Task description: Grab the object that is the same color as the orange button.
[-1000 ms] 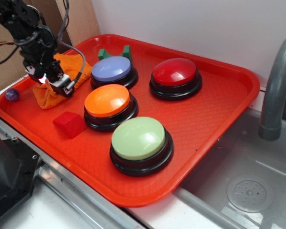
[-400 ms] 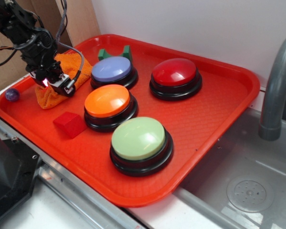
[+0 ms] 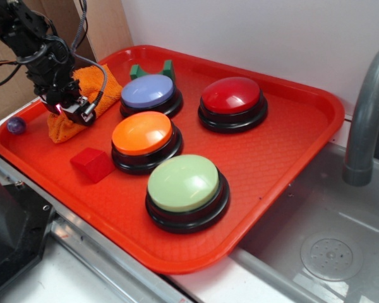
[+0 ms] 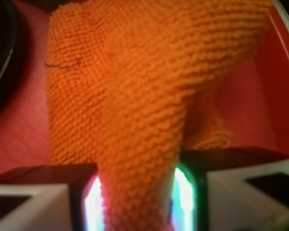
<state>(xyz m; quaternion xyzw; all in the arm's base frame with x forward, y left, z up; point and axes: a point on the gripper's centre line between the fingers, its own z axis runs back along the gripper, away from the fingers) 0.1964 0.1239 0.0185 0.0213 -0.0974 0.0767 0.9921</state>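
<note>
Four buttons: we count four dome buttons on the red tray (image 3: 290, 145).
Orange button (image 3: 142, 134): left of tray centre, glossy top on a black base.
Neighbours: purple button (image 3: 148, 91) just behind it, red button (image 3: 231, 96) off toward the far right, green button (image 3: 184, 184) in front, nearest the tray's near edge.
Orange cloth (image 3: 95, 82): far-left part of the tray, beside the purple button; in the wrist view (image 4: 149, 96) we see a fold of the nubby knit pulled up in a ridge, the rest of it lying on the tray.
Hand (image 3: 72, 113): down on the near end of the cloth; in the wrist view (image 4: 137, 202) the fingers (image 4: 82, 197) sit either side of that ridge, pinching it, lit strips glowing on their inner faces.
Red block (image 3: 92, 164): on the tray in front of the cloth, just left of the orange button, apart from the hand.
Green piece (image 3: 151, 68): behind the purple button, partly hidden by it.
Purple ball (image 3: 16, 125): at the tray's left rim; it sits inside.
Sink (image 3: 328, 233): right of the tray, grey faucet (image 3: 366, 113) over it.
</note>
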